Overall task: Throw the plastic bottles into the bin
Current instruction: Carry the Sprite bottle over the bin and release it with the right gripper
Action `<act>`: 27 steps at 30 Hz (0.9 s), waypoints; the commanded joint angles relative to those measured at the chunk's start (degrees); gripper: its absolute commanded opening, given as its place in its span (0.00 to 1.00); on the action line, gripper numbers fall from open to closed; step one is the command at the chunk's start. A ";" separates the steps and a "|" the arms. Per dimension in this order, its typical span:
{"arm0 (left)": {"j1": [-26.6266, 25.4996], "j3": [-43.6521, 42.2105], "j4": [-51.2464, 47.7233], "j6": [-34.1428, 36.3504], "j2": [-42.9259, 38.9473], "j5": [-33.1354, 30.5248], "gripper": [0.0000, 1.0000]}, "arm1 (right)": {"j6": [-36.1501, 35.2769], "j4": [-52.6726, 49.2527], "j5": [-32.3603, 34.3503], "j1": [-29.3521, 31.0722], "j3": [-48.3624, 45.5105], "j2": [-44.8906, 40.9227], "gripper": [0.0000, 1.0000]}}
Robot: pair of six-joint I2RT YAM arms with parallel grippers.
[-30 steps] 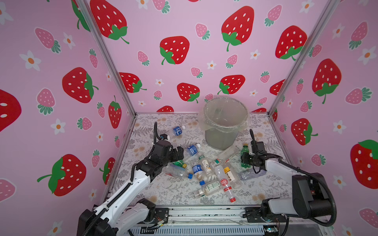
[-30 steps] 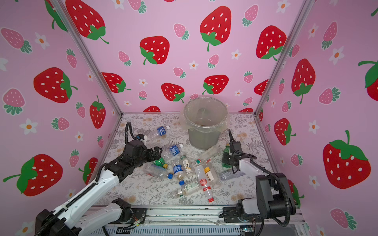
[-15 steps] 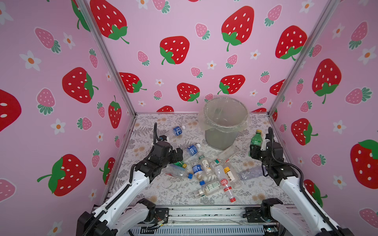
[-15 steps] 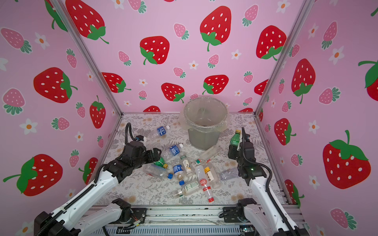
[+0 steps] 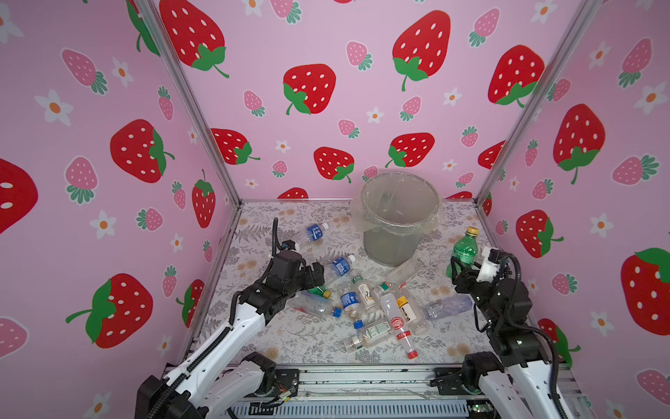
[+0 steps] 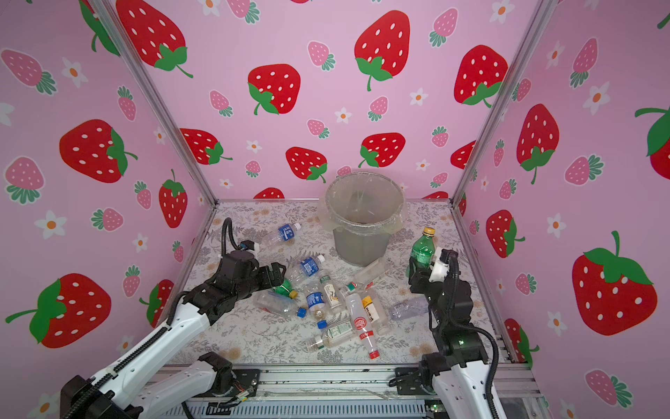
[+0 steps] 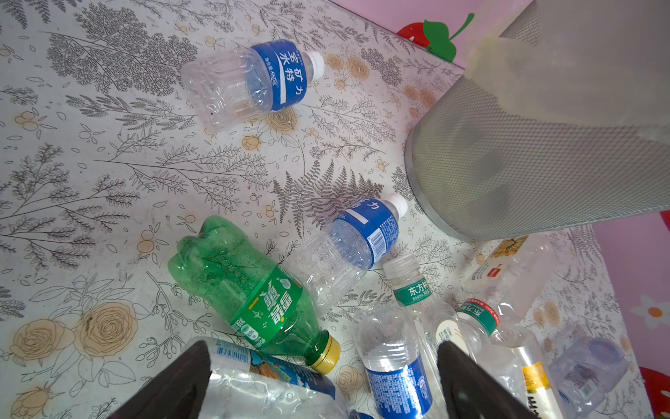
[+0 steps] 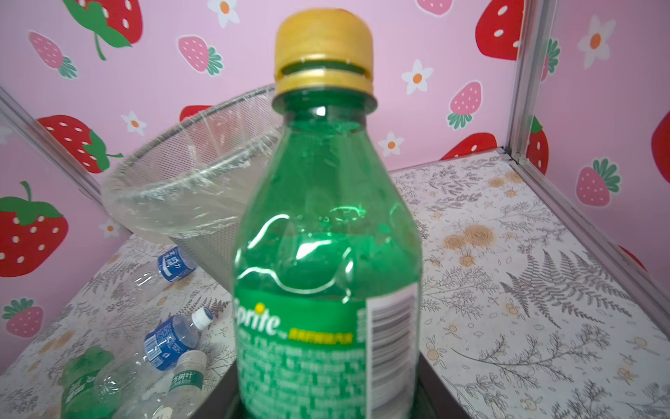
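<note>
Most of the plastic bottles [image 5: 389,308] lie heaped mid-table, toward the front edge. The left gripper [image 5: 319,277] hangs over the heap's left side, jaws wide and empty (a lying green bottle [image 7: 250,286] shows just beyond them). Near the right edge, the right gripper [image 5: 457,269] clamps an upright Sprite bottle [image 5: 465,250]. The bin [image 5: 393,246] stands at the far edge.

On my rig: left arm [image 5: 235,326], right arm [image 5: 507,301], white links, black joints, ribbed black cables [image 5: 274,234]; left gripper [image 5: 319,275], right gripper [image 5: 460,265], both black.
</note>
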 commanded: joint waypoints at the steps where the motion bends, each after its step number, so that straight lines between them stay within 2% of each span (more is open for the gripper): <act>1: -0.25 0.98 -1.57 -0.28 0.04 -0.56 0.99 | -1.11 4.87 -4.54 0.15 -0.90 -3.04 0.45; 10: -0.25 1.13 -1.35 0.10 0.39 -0.56 0.99 | -0.83 5.79 -6.54 0.15 -1.22 -6.01 0.45; 20: -0.24 0.60 -1.15 0.01 0.15 -0.39 0.99 | 0.68 5.95 -7.37 0.15 1.96 -3.00 0.45; 23: -0.25 0.50 -1.11 0.18 0.00 -0.38 0.99 | 1.79 6.41 -6.81 0.13 4.33 -0.50 0.45; 27: -0.21 0.57 -1.05 0.02 -0.01 -0.23 0.99 | 2.62 6.37 -6.77 0.23 12.10 7.28 0.45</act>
